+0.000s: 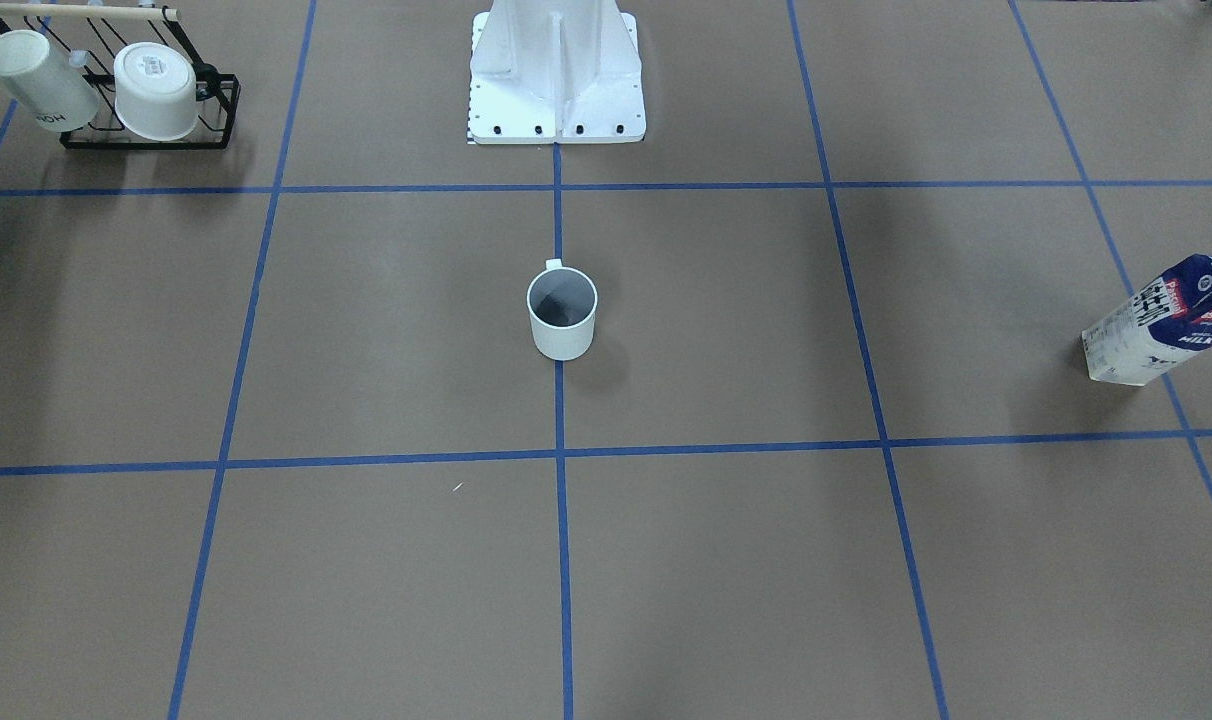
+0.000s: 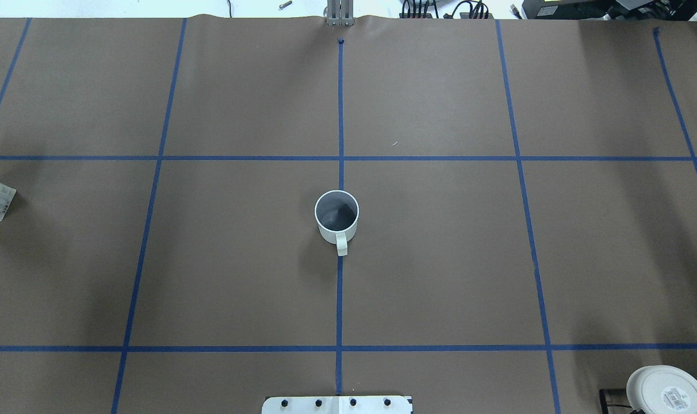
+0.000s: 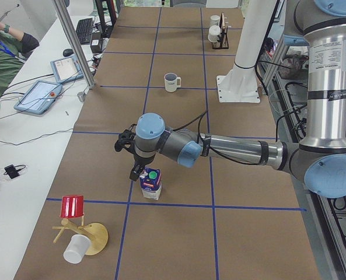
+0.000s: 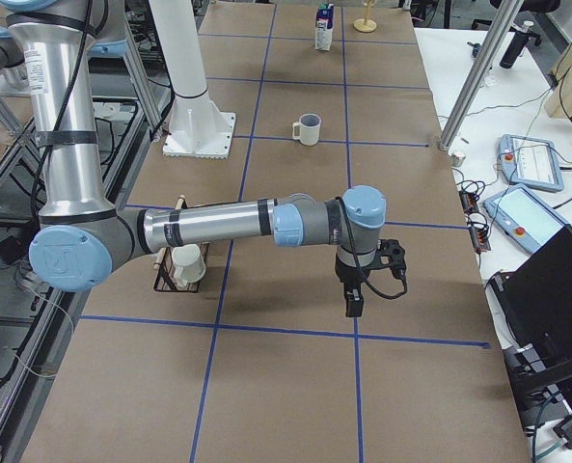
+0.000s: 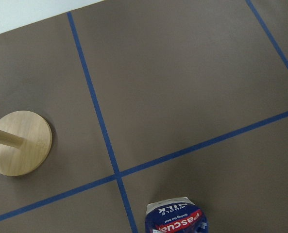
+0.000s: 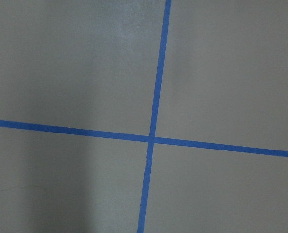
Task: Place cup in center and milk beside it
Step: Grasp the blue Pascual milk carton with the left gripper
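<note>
A small white cup (image 2: 337, 215) stands upright at the center (image 2: 339, 178) of the bench (image 2: 440, 259), sitting on the blue tape line (image 2: 339, 299). Its dark grey inside is open to the overhead camera and its handle points toward the white robot base (image 1: 556, 80). The milk carton (image 1: 1166, 320) stands upright well apart from it, out near the bench's end on the robot's left and close to a crossing of tape lines, with its round green cap (image 3: 153, 174) in place. The left pincer (image 3: 136, 173) hangs just above and beside that cap. It shows only in the left side view, so it cannot be told whether its fingers are apart or together, or whether they touch the carton. The left wrist camera catches only the carton's blue and red top at the lower edge of its view. The right pincer (image 4: 353, 307) points down over bare brown paper near another tape crossing, away from both cup and carton, and its state likewise cannot be told. Toward the robot's right, a black wire rack (image 1: 151, 135) holds two white cups (image 1: 156, 90), one upside down (the other bears dark lettering). Beyond the carton, a wooden stand (image 3: 97, 236) carries a red cup (image 3: 72, 206) and a white cup (image 3: 76, 249).
</note>
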`<state>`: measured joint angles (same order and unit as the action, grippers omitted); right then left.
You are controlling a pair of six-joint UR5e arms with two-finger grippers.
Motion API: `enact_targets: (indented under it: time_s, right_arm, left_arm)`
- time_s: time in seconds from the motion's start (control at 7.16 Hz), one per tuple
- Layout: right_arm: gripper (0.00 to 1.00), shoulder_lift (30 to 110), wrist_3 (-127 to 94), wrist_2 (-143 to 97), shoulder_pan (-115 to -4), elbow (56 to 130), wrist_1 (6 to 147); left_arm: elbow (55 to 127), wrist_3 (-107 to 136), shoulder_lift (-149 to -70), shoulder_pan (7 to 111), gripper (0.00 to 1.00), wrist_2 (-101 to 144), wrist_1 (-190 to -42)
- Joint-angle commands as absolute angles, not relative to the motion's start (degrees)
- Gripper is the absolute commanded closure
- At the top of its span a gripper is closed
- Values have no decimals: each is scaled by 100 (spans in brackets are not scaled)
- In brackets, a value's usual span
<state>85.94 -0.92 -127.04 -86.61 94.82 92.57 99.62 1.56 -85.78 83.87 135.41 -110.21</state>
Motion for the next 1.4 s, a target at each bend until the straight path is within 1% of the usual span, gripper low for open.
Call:
enact_targets:
  time_s: [0.0,0.14,0.28,0.42,0.56,0.7,0.84,1.12,1.26]
  right_arm:
    - [0,8604,-140,-12718,-8666,9492,9255]
    - [0,8604,-149,-12709,-8657,9466,9246]
    - [0,8613,-158,-12718,-8666,9492,9246]
    - [0,8578,-167,-12726,-8657,9466,9246]
    - [0,8587,-158,-12727,-8657,9492,9246]
    - [0,8578,-158,-12718,-8657,9475,9246]
    - [0,8578,-158,-12718,-8657,9475,9246]
    - [0,8578,-158,-12718,-8657,9483,9246]
    - [0,8578,-158,-12718,-8657,9475,9246]
  left_arm:
    - [9862,674,-8351,8122,2,13535,-11493]
    - [9774,790,-8297,8069,2,13544,-11670]
    - [9591,817,-8279,7920,7,13535,-11889]
    - [9424,826,-8279,7910,24,13544,-12074]
    - [9387,826,-8288,7919,54,13553,-12120]
    - [9387,835,-8279,7919,96,13570,-12120]
    - [9387,887,-8279,7919,100,13562,-12129]
    - [9439,1439,-8279,7928,100,13605,-12444]
    - [9587,1511,-8271,7954,100,13666,-12367]
